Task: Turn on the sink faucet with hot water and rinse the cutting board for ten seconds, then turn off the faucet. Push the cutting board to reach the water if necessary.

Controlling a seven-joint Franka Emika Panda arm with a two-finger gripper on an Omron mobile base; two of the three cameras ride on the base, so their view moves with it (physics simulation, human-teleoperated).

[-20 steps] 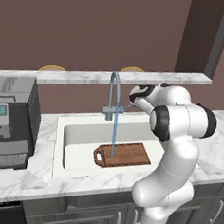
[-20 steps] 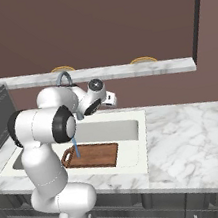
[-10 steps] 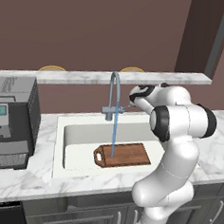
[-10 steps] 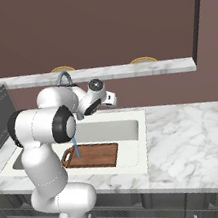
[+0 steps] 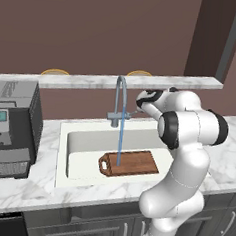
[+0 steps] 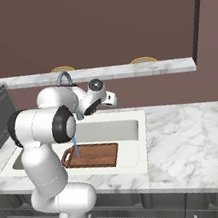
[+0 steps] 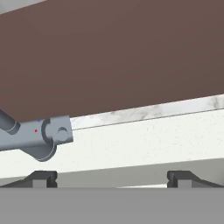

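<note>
Gripper (image 7: 112, 177) spread wide beside one sink faucet (image 5: 119, 101); one water (image 5: 120, 145) stream hitting one cutting board (image 5: 130, 163).

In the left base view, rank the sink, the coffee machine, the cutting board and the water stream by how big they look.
1. The sink.
2. The coffee machine.
3. The cutting board.
4. The water, a thin stream landing on the board.
</note>
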